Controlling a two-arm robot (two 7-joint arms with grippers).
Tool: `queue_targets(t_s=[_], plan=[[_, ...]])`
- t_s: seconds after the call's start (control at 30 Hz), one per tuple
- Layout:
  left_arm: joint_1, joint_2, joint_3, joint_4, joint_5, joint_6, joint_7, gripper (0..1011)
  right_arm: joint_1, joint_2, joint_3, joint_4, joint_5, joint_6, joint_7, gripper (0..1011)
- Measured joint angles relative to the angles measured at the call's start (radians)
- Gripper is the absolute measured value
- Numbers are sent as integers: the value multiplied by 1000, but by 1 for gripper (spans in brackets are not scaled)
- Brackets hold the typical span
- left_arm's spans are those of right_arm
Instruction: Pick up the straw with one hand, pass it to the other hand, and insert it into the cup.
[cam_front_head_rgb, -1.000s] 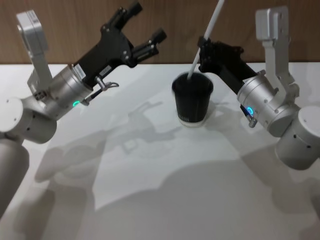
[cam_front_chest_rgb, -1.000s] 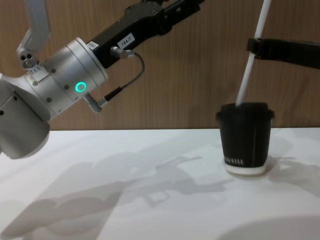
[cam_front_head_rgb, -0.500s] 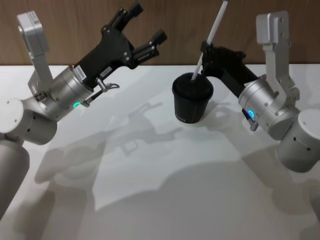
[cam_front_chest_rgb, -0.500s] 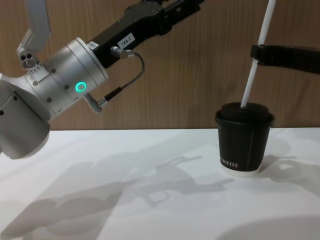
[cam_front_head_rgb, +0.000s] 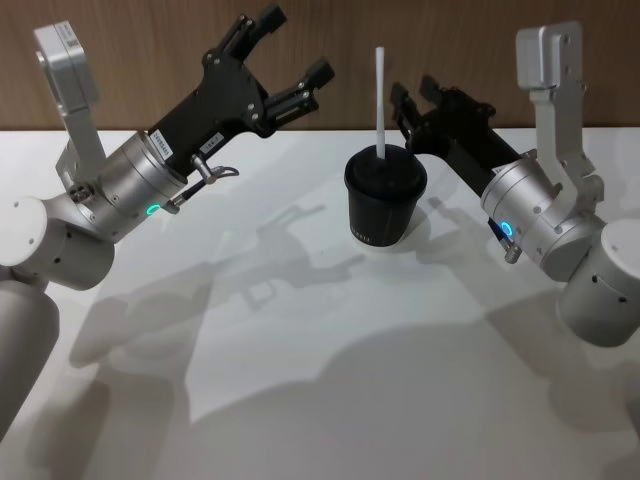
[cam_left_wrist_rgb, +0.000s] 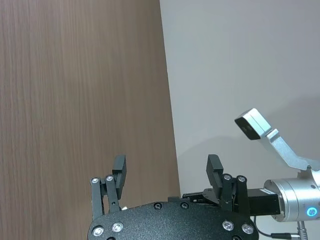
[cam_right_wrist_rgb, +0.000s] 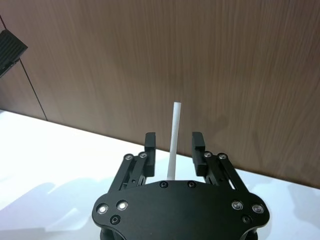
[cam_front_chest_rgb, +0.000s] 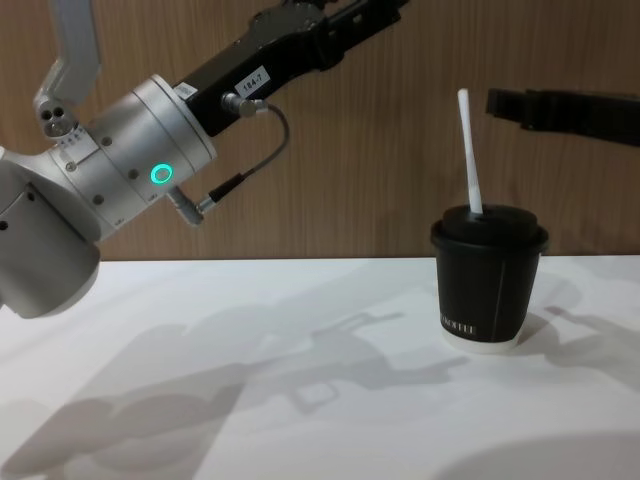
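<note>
Head view: straw (cam_front_head_rgb: 380, 100) stands nearly upright in the lid of the cup (cam_front_head_rgb: 385, 197), just ahead of the right gripper (cam_front_head_rgb: 418, 98), whose fingers are spread and clear of it. Left gripper (cam_front_head_rgb: 292, 48) is raised well to the left, fingers spread, holding nothing.

Right wrist view: straw (cam_right_wrist_rgb: 173, 142) sits in the gap between the fingers (cam_right_wrist_rgb: 149, 141), touching neither; the head view cannot confirm this clearance.

Chest view: straw (cam_front_chest_rgb: 469, 152) leans slightly, lower end through the lid.

Judgement: insertion looks done. Withdraw the right gripper straight back, fingers wide, so nothing brushes the straw.
</note>
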Motion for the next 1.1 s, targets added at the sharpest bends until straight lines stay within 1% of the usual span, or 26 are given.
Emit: queue_targets(t_s=[0.13,0.23,0.3,0.33,0.37,0.5,0.57,0.6,0.63,0.67,0.7,0.87,1.1], plan=[[0,0,0,0,0,0,0,1003,-2,1,3,-5,-2,-1,5,487],[0,0,0,0,0,0,0,1003,-4,3,6,-14,-4,-3,11,606],[0,0,0,0,0,0,0,1003,-8,5,9,-24,-4,-4,15,641],[0,0,0,0,0,0,0,1003,-11,7,12,-32,-4,-6,18,697],[0,0,0,0,0,0,0,1003,-13,8,14,-36,-4,-7,19,697],[0,0,0,0,0,0,0,1003,-33,20,27,-63,-5,-8,25,856],[0,0,0,0,0,0,0,1004,-35,22,28,-66,-6,-8,26,871],[0,0,0,0,0,0,0,1003,-44,27,34,-76,-8,-8,27,921],[0,0,0,0,0,0,0,1003,-48,30,37,-80,-9,-8,27,950],[0,0,0,0,0,0,0,1003,-58,37,43,-89,-11,-8,29,950],[0,0,0,0,0,0,0,1003,-63,40,45,-93,-12,-7,29,992],[0,0,0,0,0,0,0,1003,-99,65,63,-120,-23,-3,32,1001],[0,0,1,0,0,0,1,1003,-129,84,77,-142,-32,0,35,1001]])
